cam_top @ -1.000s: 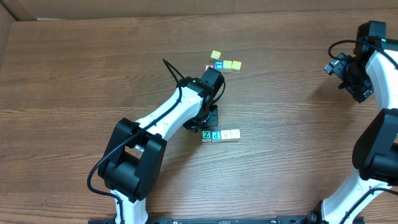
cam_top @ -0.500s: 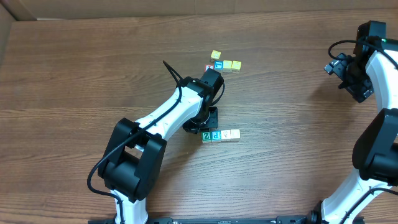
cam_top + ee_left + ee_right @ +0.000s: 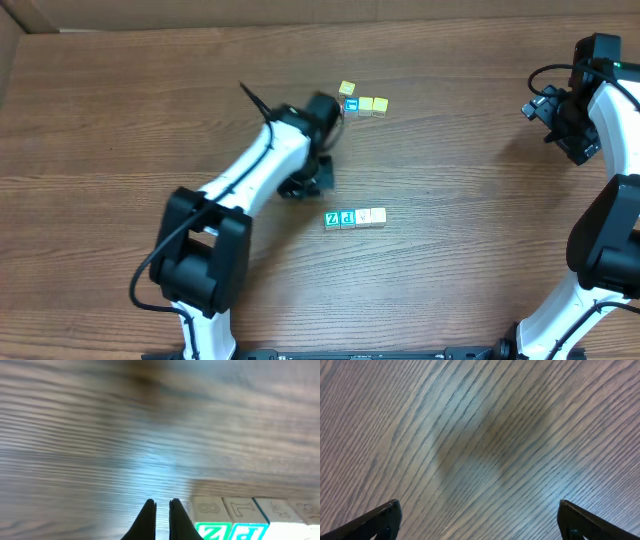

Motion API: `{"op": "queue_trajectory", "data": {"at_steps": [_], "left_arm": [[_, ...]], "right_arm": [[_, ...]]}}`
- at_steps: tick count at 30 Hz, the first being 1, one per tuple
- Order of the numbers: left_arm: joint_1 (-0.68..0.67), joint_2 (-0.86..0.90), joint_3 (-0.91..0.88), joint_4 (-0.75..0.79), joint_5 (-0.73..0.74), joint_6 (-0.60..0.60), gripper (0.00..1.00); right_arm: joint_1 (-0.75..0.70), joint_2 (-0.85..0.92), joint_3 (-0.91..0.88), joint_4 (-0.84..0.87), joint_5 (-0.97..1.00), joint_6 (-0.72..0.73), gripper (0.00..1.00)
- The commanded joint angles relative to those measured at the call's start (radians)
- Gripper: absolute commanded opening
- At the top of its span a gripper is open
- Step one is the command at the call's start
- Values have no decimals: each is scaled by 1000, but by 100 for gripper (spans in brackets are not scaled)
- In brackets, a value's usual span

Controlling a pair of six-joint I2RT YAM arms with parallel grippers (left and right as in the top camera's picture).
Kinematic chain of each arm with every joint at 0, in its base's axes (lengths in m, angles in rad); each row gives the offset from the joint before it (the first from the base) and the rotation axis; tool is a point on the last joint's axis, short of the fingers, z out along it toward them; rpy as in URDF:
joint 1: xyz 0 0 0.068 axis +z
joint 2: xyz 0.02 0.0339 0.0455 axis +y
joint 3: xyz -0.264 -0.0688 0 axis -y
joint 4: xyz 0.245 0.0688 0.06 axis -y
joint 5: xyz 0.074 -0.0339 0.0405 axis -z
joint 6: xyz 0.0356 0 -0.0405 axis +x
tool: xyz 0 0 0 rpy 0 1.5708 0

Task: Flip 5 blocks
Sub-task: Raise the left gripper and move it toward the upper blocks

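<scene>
My left fingers, pinched shut on nothing, hang just left of the blocks, a sideways row far from my wide-open right fingers.

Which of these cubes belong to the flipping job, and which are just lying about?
For the job, in the near row:
- green Z block
- blue P block
- whitish block
- cream block
Only four show clearly.

Lying about, in the far cluster:
- lone yellow cube
- blue-letter cube
- two yellow cubes beside it
</scene>
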Motion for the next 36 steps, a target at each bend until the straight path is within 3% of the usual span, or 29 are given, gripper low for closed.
{"op": "queue_trajectory", "data": {"at_steps": [1,5,13,36], "left_arm": [[39,1,41,-71,5,-14,4],[23,1,-29,-103,5,-1,4],[-46,1,-231,122,78,-1,4],[-54,1,-236,204,112,-6,4]], "right_arm": [[0,-27,17,2,10,-4,100],[0,-27,17,2,10,-4,100],[0,-27,17,2,10,-4,100],[0,-27,17,2,10,-4,100]]}}
